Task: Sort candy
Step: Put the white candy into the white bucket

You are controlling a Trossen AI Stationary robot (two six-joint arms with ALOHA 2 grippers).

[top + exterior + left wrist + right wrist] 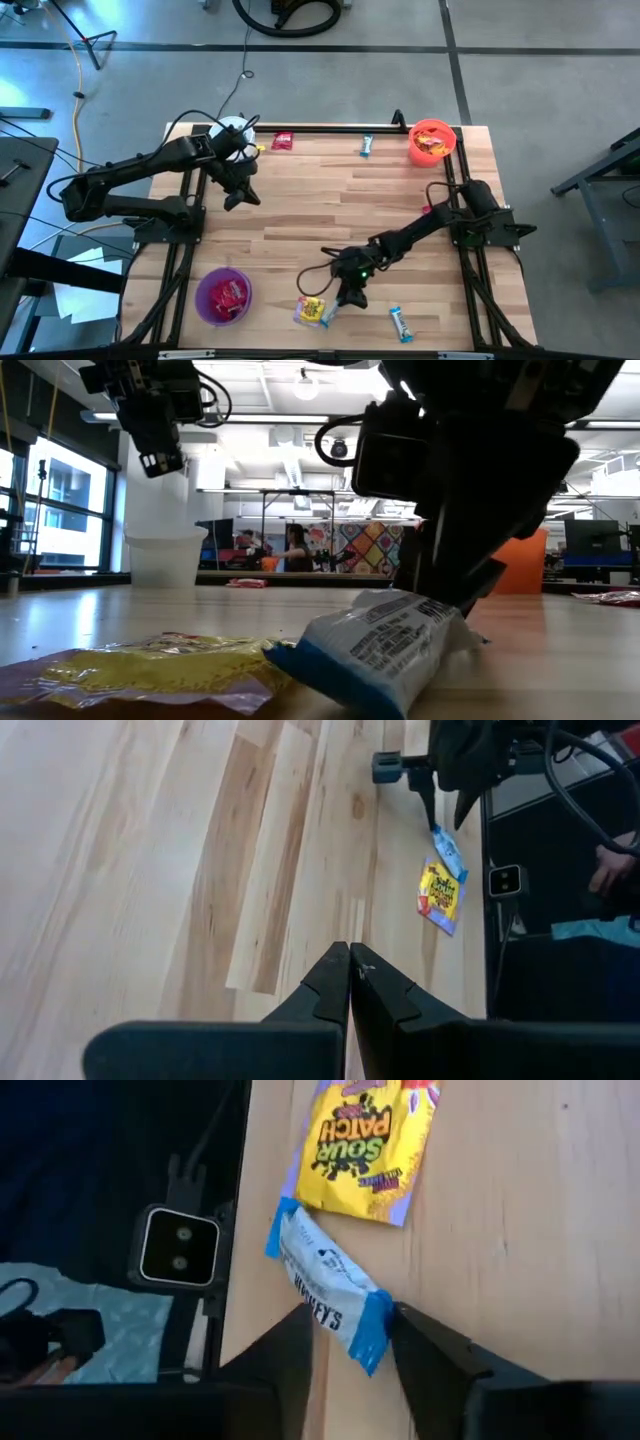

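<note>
From above, the right gripper point(347, 296) reaches down to the near edge of the table point(330, 200), its tips at a blue-and-white candy bar point(325, 308) that lies against a yellow candy packet point(309, 312); another blue bar point(401, 323) lies just to the right, a third point(366, 146) and a red packet point(283, 141) sit at the far edge, and the purple bucket point(223, 296) and orange bucket point(432, 141) already hold sweets, while the white bucket point(232, 131) is mostly covered by the left arm. The left gripper point(238, 195) hangs above bare wood, well apart from any candy. At table height, the bar point(385, 645) looks light and crinkly, one end lifted under the dark gripper point(455, 595), and the yellow packet point(150, 665) lies flat and limp; such slick wrappers would likely slip or crumple, so a hold across the bar's middle seems safer than the flimsy end seal. The left wrist view shows its own gripper point(350, 975) closed on nothing. The right wrist view shows its gripper point(350, 1340) open, the two prongs either side of the bar's point(325, 1295) blue end, touching or nearly so; I cannot tell whether they press it yet. The yellow packet point(365, 1145) is cut off at the frame's edge, and the bar's underside is hidden.
</note>
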